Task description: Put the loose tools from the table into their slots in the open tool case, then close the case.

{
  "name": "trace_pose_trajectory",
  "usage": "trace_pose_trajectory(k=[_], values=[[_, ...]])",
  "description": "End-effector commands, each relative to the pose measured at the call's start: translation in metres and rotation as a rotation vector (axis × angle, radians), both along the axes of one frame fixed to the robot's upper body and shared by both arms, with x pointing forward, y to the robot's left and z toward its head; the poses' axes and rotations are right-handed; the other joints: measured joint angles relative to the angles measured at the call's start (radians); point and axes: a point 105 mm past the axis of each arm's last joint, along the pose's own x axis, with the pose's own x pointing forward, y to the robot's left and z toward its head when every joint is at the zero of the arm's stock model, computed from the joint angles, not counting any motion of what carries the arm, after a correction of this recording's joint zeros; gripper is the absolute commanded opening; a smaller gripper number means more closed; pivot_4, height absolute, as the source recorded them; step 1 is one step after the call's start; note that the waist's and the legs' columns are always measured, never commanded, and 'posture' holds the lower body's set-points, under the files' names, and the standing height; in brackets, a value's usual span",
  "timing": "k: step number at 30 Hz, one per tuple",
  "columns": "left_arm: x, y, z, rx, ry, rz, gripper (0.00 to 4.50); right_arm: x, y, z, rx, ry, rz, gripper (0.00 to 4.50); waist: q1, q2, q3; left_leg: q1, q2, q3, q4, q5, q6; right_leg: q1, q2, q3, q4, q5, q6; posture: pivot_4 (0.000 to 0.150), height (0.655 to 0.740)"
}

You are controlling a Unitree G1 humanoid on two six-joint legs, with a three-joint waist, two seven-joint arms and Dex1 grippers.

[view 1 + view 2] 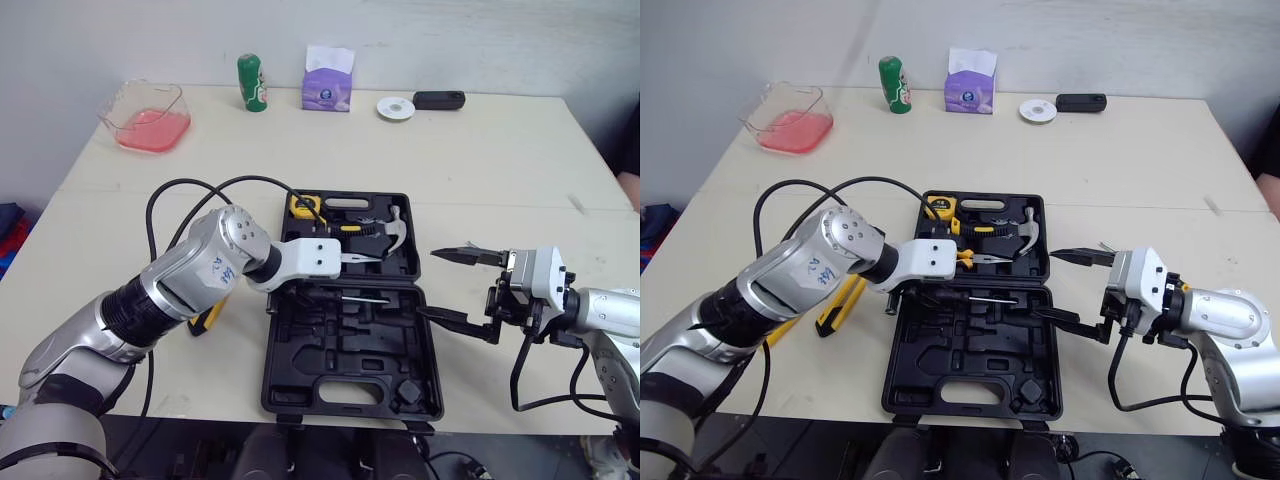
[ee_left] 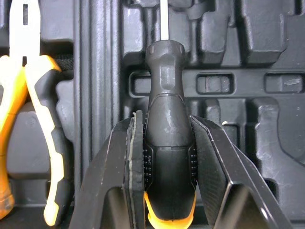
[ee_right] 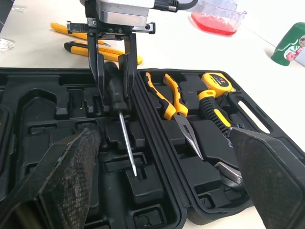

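- Left hand (image 3: 113, 102) clamped on black screwdriver (image 2: 164, 71) handle, over near half of open tool case (image 1: 350, 390).
- Right hand (image 1: 430, 283) fingers spread wide, beside case's right edge.

Tool case (image 1: 350, 385): black throughout. My left gripper (image 3: 114, 101): black fingers. Screwdriver (image 2: 169, 143): black handle, yellow butt, silver shaft. Pliers (image 3: 169, 95): yellow-orange grips edged black. Tape measure (image 3: 217, 82): yellow and black. Utility knife (image 1: 840, 303): yellow, black. Bottle (image 1: 252, 83): green. Tissue pack (image 1: 328, 90): purple.
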Motion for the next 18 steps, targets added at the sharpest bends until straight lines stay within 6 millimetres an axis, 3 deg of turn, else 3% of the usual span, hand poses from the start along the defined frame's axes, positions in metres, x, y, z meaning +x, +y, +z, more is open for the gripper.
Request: trace_pose_trajectory(k=[1,18], values=[[0.005,0.002,0.004,0.027,-0.048,0.002,1.01,-0.003,0.001,0.005,0.0,-0.041,0.011,4.5,0.0,0.0,0.0,0.0,0.0,0.0,0.0,0.0,0.0,0.0,0.0,0.0,0.0,0.0,0.0,0.15,0.74],[0.004,0.001,-0.004,0.048,-0.033,-0.031,1.01,-0.003,-0.003,-0.001,-0.005,-0.047,0.012,4.5,0.0,0.0,0.0,0.001,0.0,-0.001,0.001,0.0,0.0,0.002,0.0,-0.001,0.0,0.0,0.0,0.15,0.74]])
